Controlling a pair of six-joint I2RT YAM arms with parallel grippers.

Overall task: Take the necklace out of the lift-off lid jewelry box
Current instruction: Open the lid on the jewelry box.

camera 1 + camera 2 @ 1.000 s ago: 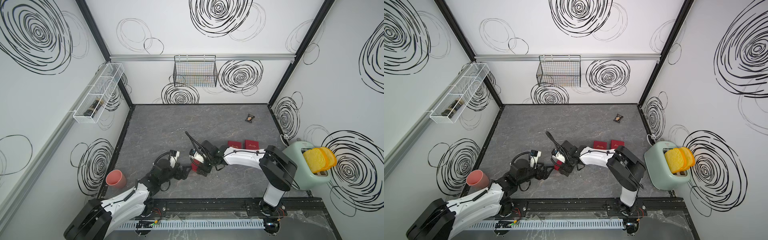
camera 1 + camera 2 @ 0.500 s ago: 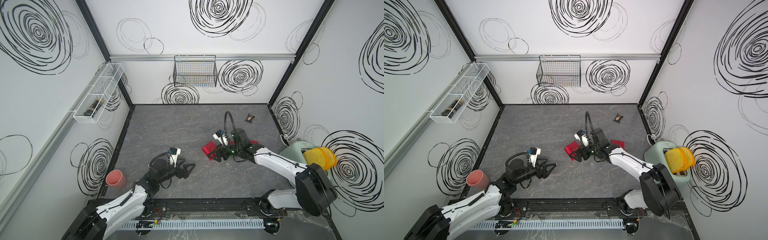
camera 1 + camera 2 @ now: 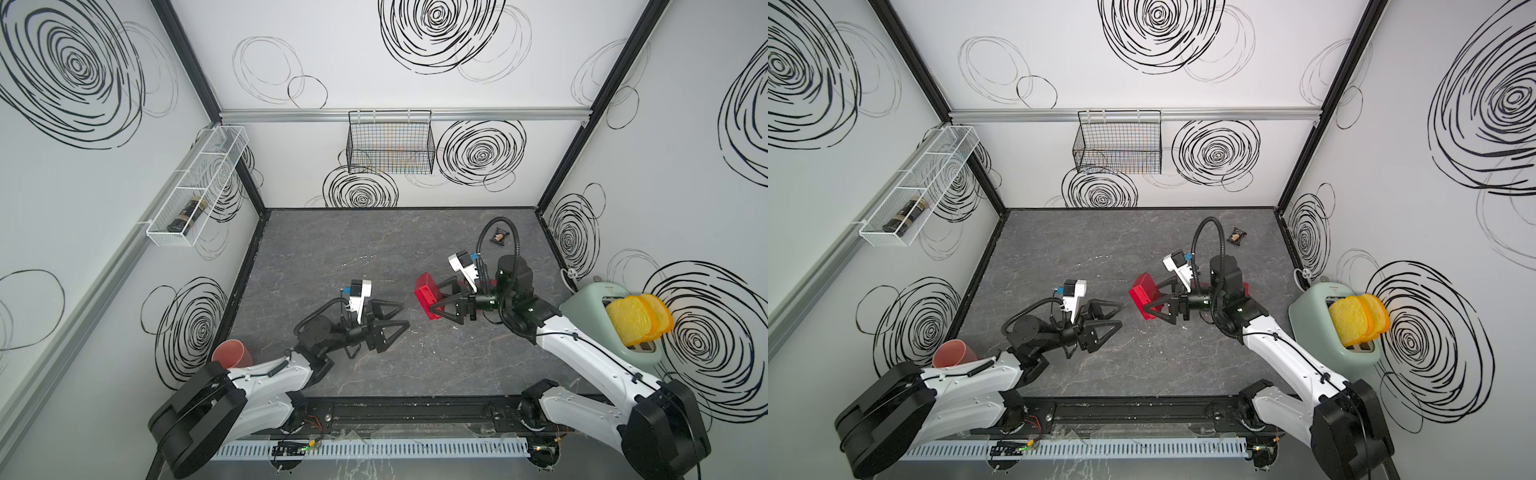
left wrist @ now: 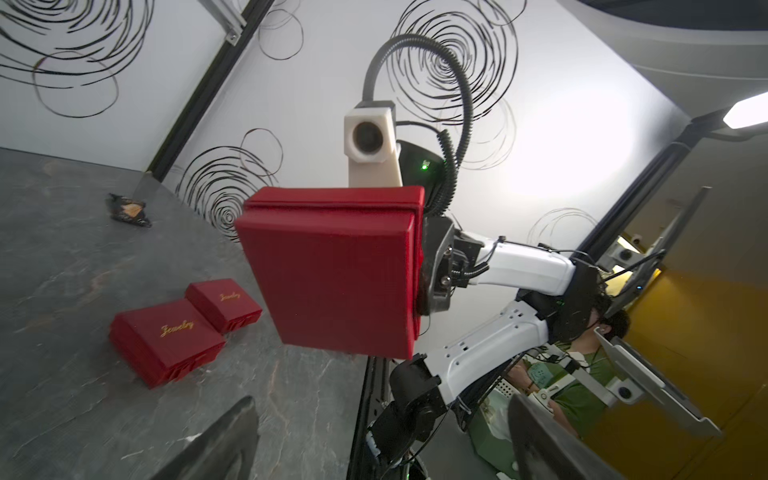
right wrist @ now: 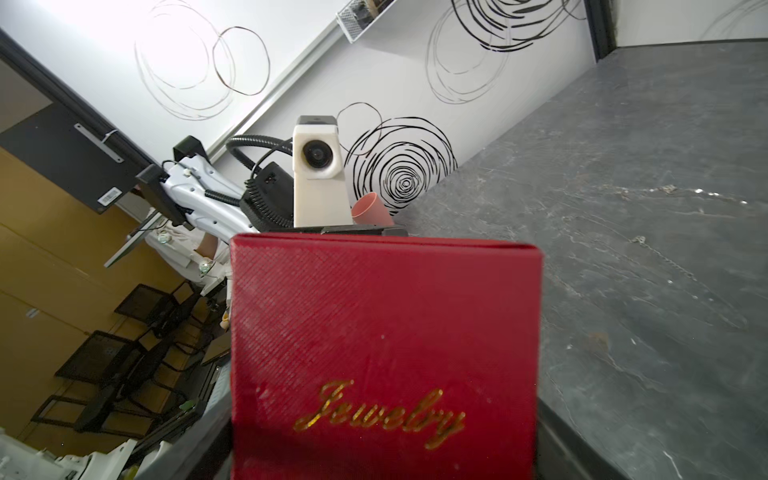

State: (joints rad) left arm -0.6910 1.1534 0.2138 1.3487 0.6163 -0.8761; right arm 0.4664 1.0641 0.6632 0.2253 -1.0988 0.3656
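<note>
A red jewelry box (image 3: 426,293) (image 3: 1143,294) hangs above the table right of centre, lid on, with my right gripper (image 3: 437,302) (image 3: 1153,304) shut on it. In the right wrist view the box (image 5: 386,332) fills the middle and shows gold "Jewelry" lettering, hiding most of both fingers. My left gripper (image 3: 402,316) (image 3: 1119,317) is open and empty, pointing at the box from a short gap to its left. The left wrist view faces the box's plain underside (image 4: 332,278), beyond its spread fingers (image 4: 220,440). The necklace is hidden.
Two more red boxes (image 4: 166,340) (image 4: 224,303) lie on the table under the right arm. A snack packet (image 3: 498,237) sits at the back right and a pink cup (image 3: 232,353) at the front left. A mint toaster (image 3: 598,316) with bread stands at the right edge.
One second ago both grippers met at the box left of centre. The right arm then carried the box to the right, and the left gripper stayed behind, open.
</note>
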